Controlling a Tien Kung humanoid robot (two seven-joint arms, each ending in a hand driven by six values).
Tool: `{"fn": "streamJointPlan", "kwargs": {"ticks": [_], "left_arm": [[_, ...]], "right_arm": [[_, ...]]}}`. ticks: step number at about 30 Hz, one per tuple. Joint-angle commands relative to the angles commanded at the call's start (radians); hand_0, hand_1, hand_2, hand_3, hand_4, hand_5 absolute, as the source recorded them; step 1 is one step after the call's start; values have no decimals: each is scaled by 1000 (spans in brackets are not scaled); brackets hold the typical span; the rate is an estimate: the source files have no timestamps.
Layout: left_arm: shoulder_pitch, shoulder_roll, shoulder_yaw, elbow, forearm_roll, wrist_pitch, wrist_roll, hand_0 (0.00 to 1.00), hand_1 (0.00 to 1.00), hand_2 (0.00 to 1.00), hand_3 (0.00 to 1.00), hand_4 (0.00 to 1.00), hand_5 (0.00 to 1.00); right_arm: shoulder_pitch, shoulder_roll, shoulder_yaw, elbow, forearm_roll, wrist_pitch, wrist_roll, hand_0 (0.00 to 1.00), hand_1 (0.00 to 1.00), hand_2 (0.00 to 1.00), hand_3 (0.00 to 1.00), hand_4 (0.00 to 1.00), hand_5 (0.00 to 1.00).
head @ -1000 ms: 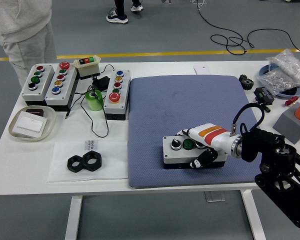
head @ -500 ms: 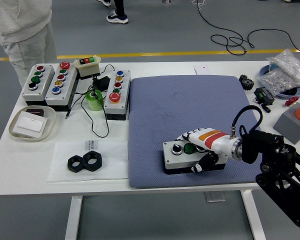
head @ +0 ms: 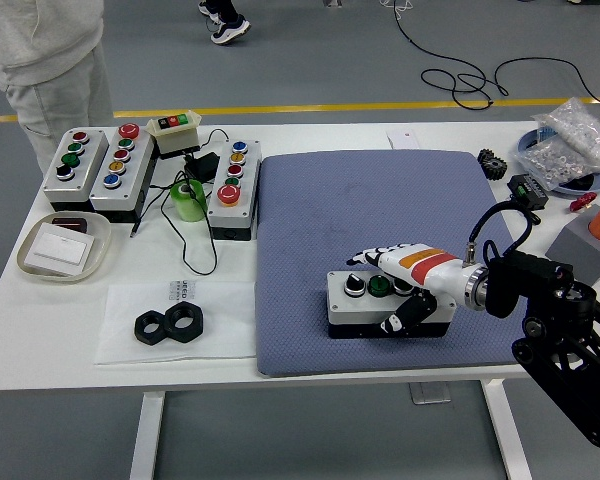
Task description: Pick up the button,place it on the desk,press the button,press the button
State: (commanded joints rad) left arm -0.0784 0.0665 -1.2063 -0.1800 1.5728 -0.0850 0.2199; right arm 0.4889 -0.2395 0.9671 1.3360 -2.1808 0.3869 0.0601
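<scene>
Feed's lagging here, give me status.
Right hand over button box on blue mat, fingers spread, thumb at front. Left hand unseen. Nothing in the way.

The right hand (head: 395, 268) has lifted, fingers now spread

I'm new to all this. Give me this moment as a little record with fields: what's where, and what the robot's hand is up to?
surface: blue mat on white table
button box: grey box on the mat's near part, black knob and green button visible
right hand: right hand lies over the box, fingers extended above the buttons, thumb at its front side
left hand: not in view
person: stands at far left corner
</scene>
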Motion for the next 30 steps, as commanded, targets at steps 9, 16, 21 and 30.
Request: {"fn": "streamJointPlan", "kwargs": {"ticks": [9, 16, 21, 30], "left_arm": [[-1, -1, -1, 0, 0, -1, 0, 743, 905, 957, 785, 549, 998], [0, -2, -6, 0, 0, 0, 1, 743, 904, 956, 784, 549, 998], [0, -1, -11, 0, 5, -1, 1, 743, 904, 957, 784, 548, 998], [3, 1, -20, 0, 6, 1, 3, 743, 905, 956, 784, 550, 998]], "right_arm": [[-1, 3, -2, -8, -5, -10, -2, 953, 969, 998, 998, 934, 316], [0, -9, 10, 25, -12, 3, 3, 951, 970, 998, 998, 940, 315], [5, -16, 15, 45, -9, 5, 6, 947, 968, 998, 998, 939, 307], [5, -71, 46, 147, -17, 21, 11, 937, 965, 998, 998, 946, 310]]}}
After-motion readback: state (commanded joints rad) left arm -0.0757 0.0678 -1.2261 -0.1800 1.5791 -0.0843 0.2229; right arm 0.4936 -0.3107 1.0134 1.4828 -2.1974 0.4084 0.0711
